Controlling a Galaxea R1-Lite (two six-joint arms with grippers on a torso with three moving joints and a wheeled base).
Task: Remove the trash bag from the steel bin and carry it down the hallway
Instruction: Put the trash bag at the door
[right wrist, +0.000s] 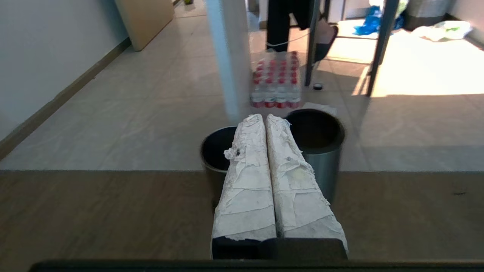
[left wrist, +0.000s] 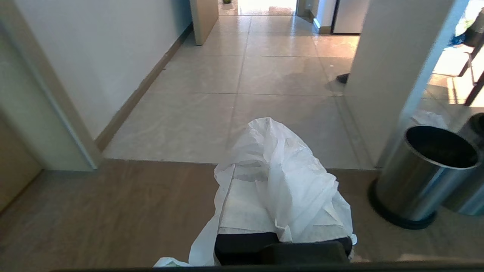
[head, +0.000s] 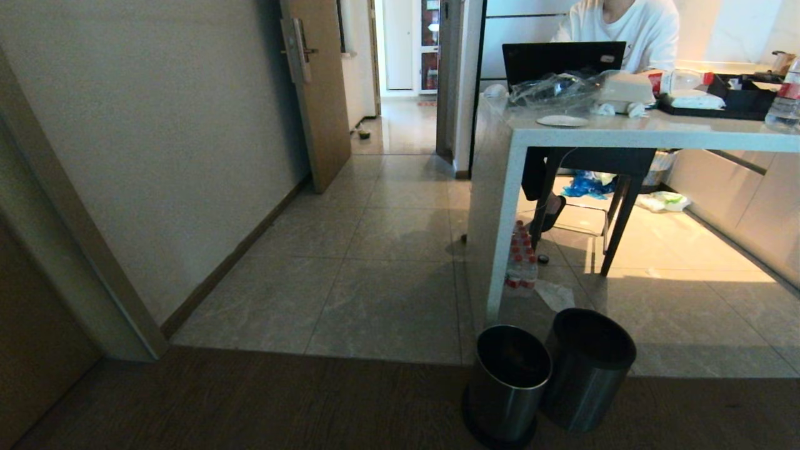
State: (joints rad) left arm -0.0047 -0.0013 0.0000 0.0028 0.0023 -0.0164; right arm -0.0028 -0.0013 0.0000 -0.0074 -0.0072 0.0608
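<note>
My left gripper (left wrist: 261, 162) is shut on the trash bag (left wrist: 298, 181), a thin white plastic bag bunched over its taped fingers (left wrist: 242, 206) and trailing down beside them, above the brown wood floor. The steel bin (head: 506, 381), shiny with a black base ring, stands empty just to the right of that gripper (left wrist: 423, 177). The right gripper (right wrist: 264, 119) is shut, its tape-wrapped fingers pressed together with nothing between them, pointing over the two bins. Neither gripper shows in the head view. The hallway (head: 387, 212) of beige tiles runs ahead to an open door.
A second steel bin (head: 587, 369) touches the steel bin's right side. A white table (head: 494, 206) stands behind the bins, a pack of water bottles (head: 520, 262) under it and a seated person (head: 625, 28) behind a laptop. A wall (head: 156, 144) and wooden door (head: 319, 94) line the left.
</note>
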